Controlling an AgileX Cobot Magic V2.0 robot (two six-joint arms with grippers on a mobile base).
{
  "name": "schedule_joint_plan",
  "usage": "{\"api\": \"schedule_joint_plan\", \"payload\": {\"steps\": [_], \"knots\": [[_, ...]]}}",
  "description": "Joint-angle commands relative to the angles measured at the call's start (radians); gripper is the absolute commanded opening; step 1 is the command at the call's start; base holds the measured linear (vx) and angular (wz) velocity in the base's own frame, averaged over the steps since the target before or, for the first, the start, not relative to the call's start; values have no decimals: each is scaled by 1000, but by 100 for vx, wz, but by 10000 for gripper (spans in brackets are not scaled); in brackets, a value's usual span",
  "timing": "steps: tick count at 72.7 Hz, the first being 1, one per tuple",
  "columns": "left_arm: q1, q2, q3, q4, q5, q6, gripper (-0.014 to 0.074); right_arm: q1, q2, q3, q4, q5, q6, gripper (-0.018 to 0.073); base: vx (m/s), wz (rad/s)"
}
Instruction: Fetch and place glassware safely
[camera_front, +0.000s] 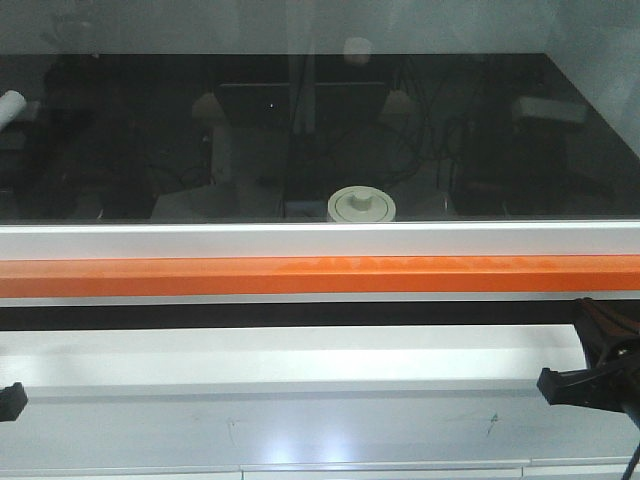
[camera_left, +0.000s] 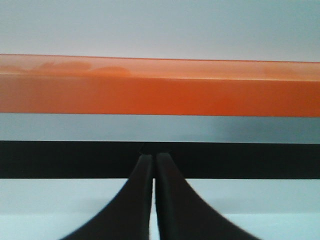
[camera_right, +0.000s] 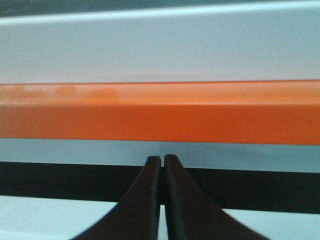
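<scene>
Jar (camera_front: 361, 206) sits behind glass pane (camera_front: 150, 130), apparently shielded; left gripper (camera_left: 153, 156) and right gripper (camera_right: 162, 158) both closed, empty, facing orange bar (camera_front: 300, 275).

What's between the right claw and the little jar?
Front view: an orange bar and white frame separate the right gripper from the jar.

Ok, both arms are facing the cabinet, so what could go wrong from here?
1. The jar seems to sit behind the glass pane; reaching straight in could strike the glass.
2. The left end effector and right end effector are both shut, so neither could grip the orange bar or jar as is.
</scene>
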Motion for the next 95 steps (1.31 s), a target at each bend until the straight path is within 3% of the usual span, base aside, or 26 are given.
{"api": "schedule_joint_plan", "payload": {"steps": [1,42,57,95], "knots": [[-2,29,-23,-5,-115,-5,-7,1,28,-23,0,-113,-10,-3,0,0],[-2,138,-23,4,-251,3,-7,1,136,-23,14,-211,-10,-3,0,0],[-2,205,-23,81,-334,3,-7,1,178,-23,44,-265,-10,-3,0,0],[-2,332,-23,78,-523,0,-7,1,283,-23,49,-403,-59,-1,0,0]]}}
